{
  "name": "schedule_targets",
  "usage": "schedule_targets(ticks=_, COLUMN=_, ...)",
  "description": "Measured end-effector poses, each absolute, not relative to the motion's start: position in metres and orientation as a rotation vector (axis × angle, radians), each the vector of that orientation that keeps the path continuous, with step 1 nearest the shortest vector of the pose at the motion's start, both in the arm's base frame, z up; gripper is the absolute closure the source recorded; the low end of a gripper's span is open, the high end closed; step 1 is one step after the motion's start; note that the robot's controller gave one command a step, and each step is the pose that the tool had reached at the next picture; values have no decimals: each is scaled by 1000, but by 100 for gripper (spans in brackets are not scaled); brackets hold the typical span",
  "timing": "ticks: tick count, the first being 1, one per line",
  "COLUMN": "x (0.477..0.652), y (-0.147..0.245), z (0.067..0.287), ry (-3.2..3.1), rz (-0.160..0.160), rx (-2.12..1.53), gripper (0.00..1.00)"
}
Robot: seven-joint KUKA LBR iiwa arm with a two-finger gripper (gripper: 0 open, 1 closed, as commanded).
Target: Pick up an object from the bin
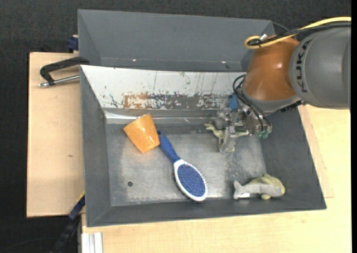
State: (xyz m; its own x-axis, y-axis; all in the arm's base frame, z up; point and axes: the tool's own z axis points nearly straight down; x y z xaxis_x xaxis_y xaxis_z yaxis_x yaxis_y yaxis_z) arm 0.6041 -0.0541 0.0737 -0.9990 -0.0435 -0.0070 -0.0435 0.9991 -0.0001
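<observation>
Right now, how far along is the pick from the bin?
Done: nothing lifted yet; the orange cup, blue hairbrush and pale toy animal all lie on the bin floor. In hand: the gripper is low near the back wall, beside a small pale thing; whether it grips it I cannot tell. Left: a sure grasp and the lift out.

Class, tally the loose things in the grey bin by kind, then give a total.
Orange plastic cup, on its side: 1
Blue plastic hairbrush, oval head: 1
Pale beige soft toy: 1
Small pale thing beside the gripper, kind unclear: 1
Total: 4
</observation>
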Motion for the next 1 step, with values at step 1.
schedule_targets(ticks=1, x=580, y=-87, z=235, ry=3077, rz=-6, rx=-563, gripper=100)
